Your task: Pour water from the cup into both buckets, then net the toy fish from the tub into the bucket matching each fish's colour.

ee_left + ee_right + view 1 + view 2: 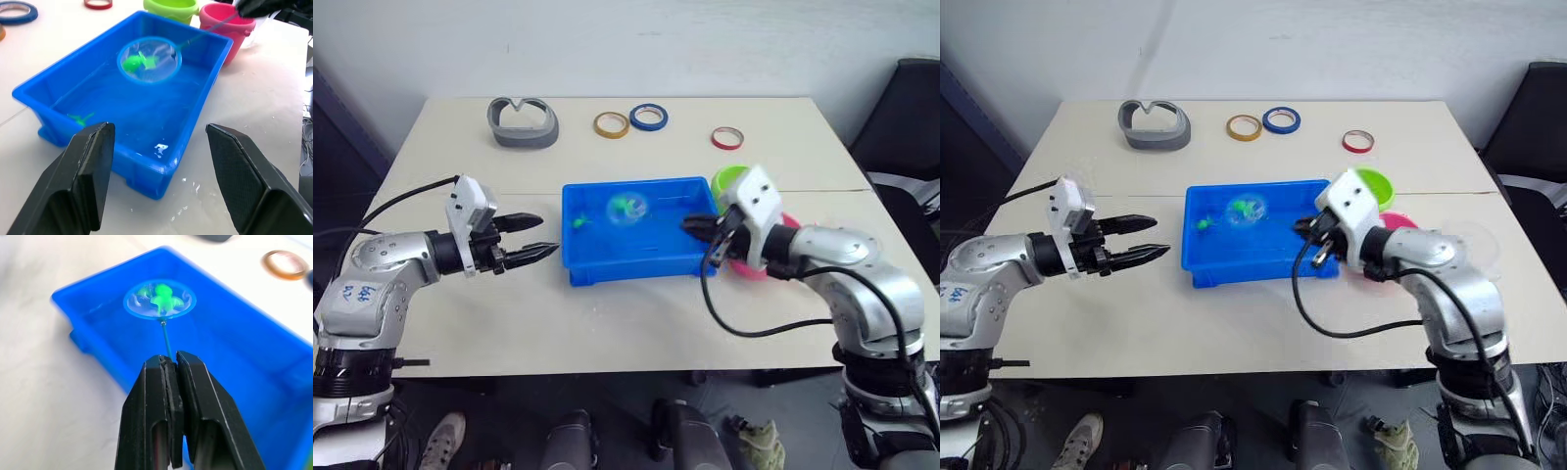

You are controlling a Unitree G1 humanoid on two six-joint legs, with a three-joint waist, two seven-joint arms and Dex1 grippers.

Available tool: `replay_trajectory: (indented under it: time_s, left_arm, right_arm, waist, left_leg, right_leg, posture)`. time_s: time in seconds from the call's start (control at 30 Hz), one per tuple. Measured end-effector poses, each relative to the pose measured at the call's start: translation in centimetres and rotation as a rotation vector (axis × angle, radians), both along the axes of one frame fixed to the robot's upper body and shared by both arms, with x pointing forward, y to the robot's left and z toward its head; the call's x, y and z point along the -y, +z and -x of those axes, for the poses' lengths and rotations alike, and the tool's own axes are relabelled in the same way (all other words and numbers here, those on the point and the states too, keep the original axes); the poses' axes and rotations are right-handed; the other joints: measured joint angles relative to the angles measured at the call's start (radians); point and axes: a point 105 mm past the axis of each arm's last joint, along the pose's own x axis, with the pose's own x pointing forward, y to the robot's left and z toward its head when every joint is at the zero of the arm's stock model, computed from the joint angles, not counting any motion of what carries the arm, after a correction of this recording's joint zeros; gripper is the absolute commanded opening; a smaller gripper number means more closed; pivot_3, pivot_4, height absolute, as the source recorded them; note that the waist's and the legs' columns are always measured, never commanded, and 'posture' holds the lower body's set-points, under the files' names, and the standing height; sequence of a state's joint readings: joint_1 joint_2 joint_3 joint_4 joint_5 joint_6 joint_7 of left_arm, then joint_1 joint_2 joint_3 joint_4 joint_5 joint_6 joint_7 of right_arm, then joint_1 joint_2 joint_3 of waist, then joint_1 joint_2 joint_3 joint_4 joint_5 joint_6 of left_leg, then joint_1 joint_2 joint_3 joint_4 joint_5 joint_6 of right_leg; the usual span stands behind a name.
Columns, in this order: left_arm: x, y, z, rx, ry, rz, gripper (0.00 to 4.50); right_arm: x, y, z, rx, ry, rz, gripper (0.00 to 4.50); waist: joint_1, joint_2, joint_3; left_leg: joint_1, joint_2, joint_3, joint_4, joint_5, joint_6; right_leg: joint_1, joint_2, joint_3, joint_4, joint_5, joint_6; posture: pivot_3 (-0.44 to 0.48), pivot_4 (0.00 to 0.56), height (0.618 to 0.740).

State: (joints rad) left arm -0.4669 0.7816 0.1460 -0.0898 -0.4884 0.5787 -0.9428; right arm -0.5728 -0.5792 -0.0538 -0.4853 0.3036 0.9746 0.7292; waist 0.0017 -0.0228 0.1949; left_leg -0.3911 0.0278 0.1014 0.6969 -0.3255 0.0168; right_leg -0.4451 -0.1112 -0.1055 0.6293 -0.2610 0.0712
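A green toy fish [161, 296] rides in the net [149, 59], the hoop held over the far half of the blue tub [607, 266], which sits near the middle of the table [607, 323]. The right gripper [172, 369] is pinched tight on the net's thin handle at the tub's right end. A second green fish [78, 118] lies in the water at the tub's left end; no pink fish can be made out in the tub. Just beyond the tub's right end stand the lime green bucket [171, 7] and the pink bucket [225, 27], side by side, the green one farther back. The left gripper [524, 238] hovers empty off the tub's left side, fingers spread apart. Toward the table's far edge lie a grey curved holder [522, 122] and yellow, blue and red tape rings [647, 117]. The netting step looks well under way: the likely next move calls for keeping the hoop level while carrying it right, past the pink bucket to the green one, then tipping the fish in without shedding it over the tub wall
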Motion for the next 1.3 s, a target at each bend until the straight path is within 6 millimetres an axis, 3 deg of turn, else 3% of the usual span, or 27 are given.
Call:
replay_trajectory:
  time_s: [0.27, 0.67, 0.9, 1.3]
  left_arm:
    - [2.4, 0.0, -1.7, 0.006, -0.112, 0.020, 3.28]
    - [3.8, -0.7, -2.9, 0.001, -0.156, 0.026, 3.28]
    - [4.3, -0.5, -3.0, 0.014, -0.169, 0.022, 3.28]
    - [4.1, -0.7, -2.9, 0.011, -0.166, 0.023, 3.28]
  right_arm:
    - [6.3, 3.1, -0.3, 0.083, -0.238, -0.011, 0.00]
    - [12.7, 2.3, -2.9, 0.104, -0.576, 0.087, 0.00]
    - [12.5, 0.7, -4.3, 0.168, -0.570, 0.289, 0.00]
    - [11.1, -1.6, -3.8, 0.435, -0.364, 0.917, 0.00]
  waist:
    - [-0.006, 0.000, 0.000]
    - [-0.003, 0.000, 0.000]
    - [-0.004, 0.000, 0.000]
    - [-0.003, 0.000, 0.000]
  left_leg:
    - [0.000, 0.001, 0.002, 0.000, 0.000, 0.000]
    - [0.000, 0.000, 0.002, 0.000, 0.000, 0.000]
    - [0.000, 0.001, 0.002, 0.000, 0.000, 0.000]
    - [0.000, 0.001, 0.002, 0.000, 0.000, 0.000]
  right_leg:
    - [0.000, 0.002, 0.001, -0.001, 0.000, 0.000]
    - [0.000, 0.002, 0.001, -0.001, 0.000, 0.000]
    - [0.000, 0.002, 0.001, -0.001, 0.000, 0.000]
    - [0.000, 0.002, 0.001, -0.001, 0.000, 0.000]
  posture:
    - [0.000, 0.150, 0.713]
    - [0.000, 0.150, 0.713]
    - [0.000, 0.150, 0.713]
    - [0.000, 0.150, 0.713]
